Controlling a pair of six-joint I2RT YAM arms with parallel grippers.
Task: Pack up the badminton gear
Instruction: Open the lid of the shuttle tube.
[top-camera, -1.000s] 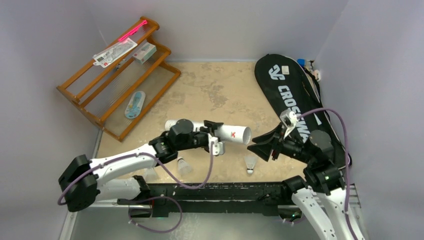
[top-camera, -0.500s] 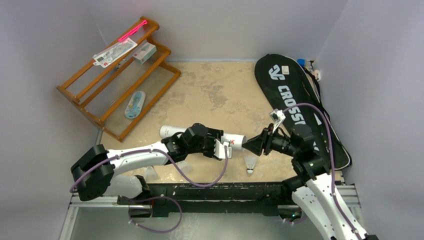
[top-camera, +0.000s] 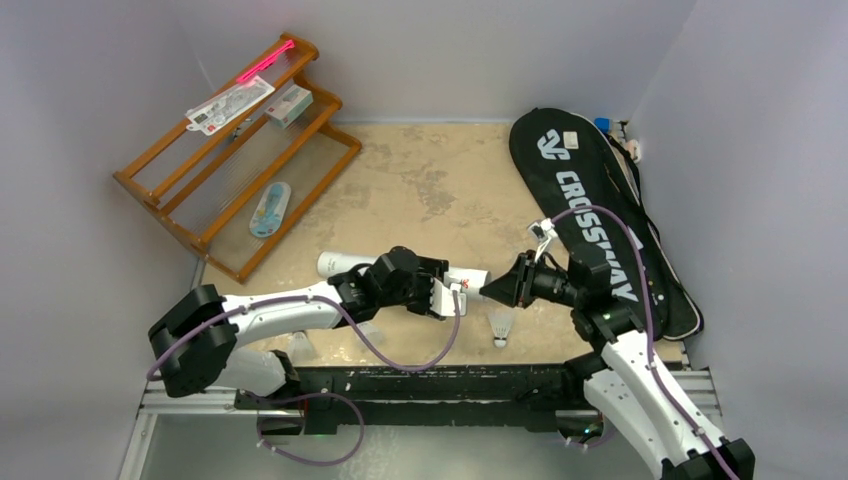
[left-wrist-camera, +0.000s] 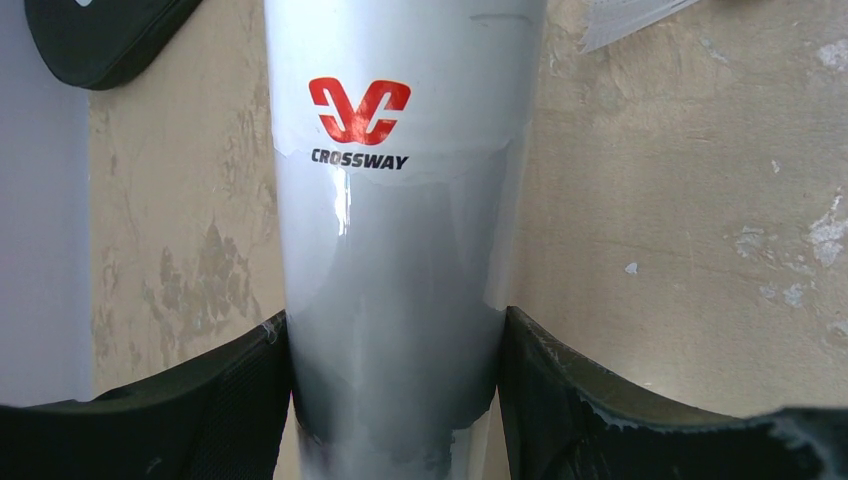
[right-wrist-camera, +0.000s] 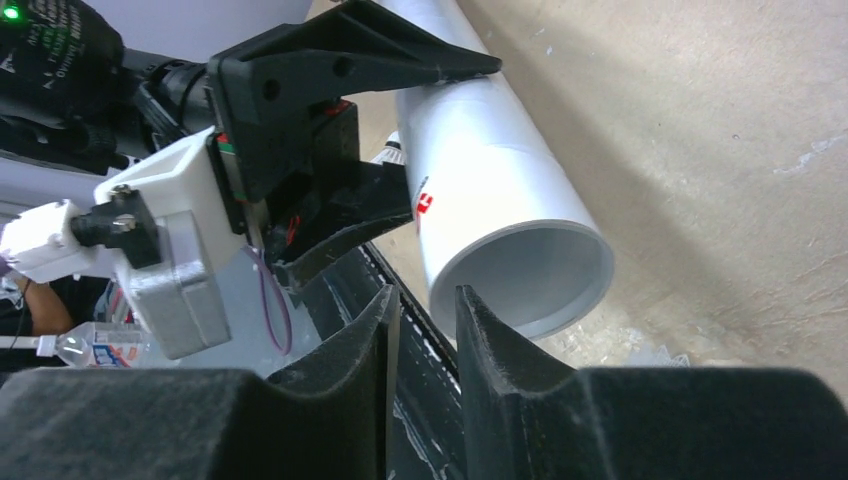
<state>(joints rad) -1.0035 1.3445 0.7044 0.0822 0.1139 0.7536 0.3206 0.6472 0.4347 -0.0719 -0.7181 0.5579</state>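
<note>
Three shuttlecocks (top-camera: 500, 326) lay loose by the near edge of the table (top-camera: 430, 180), not yet packed. My left pincer (top-camera: 447, 296) clasped the white-silver tube (top-camera: 338, 264) near that edge's middle. The tube's open mouth faced my right pincer (top-camera: 493, 288), whose jaws stood nearly together; I could not tell if they pinched anything. The black bag (top-camera: 585, 200) lay along the right edge.
</note>
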